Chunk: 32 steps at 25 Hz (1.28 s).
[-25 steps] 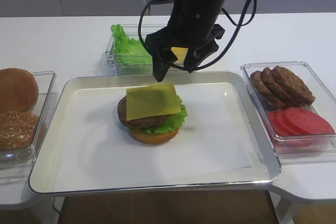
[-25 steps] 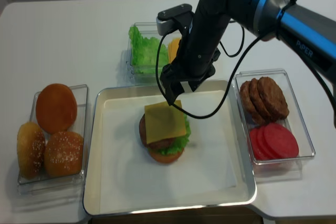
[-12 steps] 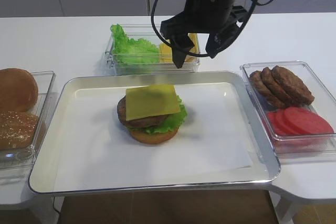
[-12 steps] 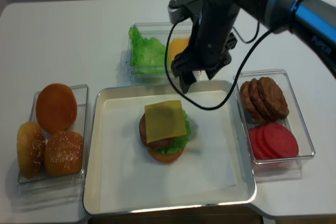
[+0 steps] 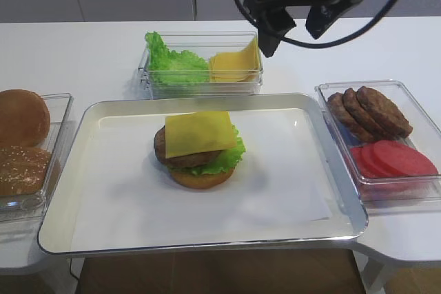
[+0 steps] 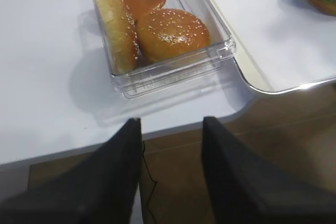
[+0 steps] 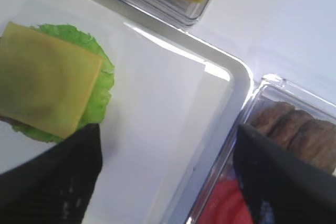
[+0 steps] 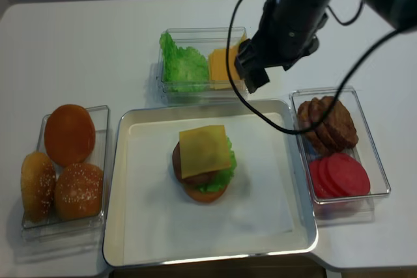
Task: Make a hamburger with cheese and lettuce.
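Cheese point(image 5: 200, 133) lies atop the hamburger point(image 5: 199, 150) at centre frame, lettuce point(image 5: 222, 159) beneath the patty; right gripper point(image 5: 296, 29), jaws wide and empty, hangs upper right; top bun apparently remains.

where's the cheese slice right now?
In the exterior high view the cheese lies on top of the hamburger in the middle of the tray, left of the patty bin.
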{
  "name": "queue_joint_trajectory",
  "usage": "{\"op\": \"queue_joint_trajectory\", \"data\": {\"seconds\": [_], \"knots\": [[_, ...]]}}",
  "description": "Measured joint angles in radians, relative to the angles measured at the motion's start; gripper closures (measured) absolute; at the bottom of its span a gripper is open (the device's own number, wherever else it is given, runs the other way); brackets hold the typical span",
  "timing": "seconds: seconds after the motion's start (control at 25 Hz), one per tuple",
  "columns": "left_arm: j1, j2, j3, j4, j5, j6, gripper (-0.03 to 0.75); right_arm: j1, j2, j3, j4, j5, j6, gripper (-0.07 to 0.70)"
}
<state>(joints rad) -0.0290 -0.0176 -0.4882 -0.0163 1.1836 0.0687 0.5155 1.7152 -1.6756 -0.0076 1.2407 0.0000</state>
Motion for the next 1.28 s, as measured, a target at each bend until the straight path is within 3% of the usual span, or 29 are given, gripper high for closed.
{"op": "queue_joint_trajectory", "data": {"seconds": [0.48, 1.08, 1.28], "knots": [[0.0, 0.0, 0.0, 0.0, 0.0, 0.0, 0.427, 0.0, -0.382, 0.288, -0.039, 0.006, 0.025, 0.039], [0.0, 0.0, 0.0, 0.0, 0.0, 0.0, 0.427, -0.003, -1.006, 0.699, -0.071, 0.023, 0.025, 0.042], [0.0, 0.0, 0.0, 0.0, 0.0, 0.0, 0.427, -0.112, -1.193, 0.792, -0.057, 0.027, 0.027, 0.042]]}}
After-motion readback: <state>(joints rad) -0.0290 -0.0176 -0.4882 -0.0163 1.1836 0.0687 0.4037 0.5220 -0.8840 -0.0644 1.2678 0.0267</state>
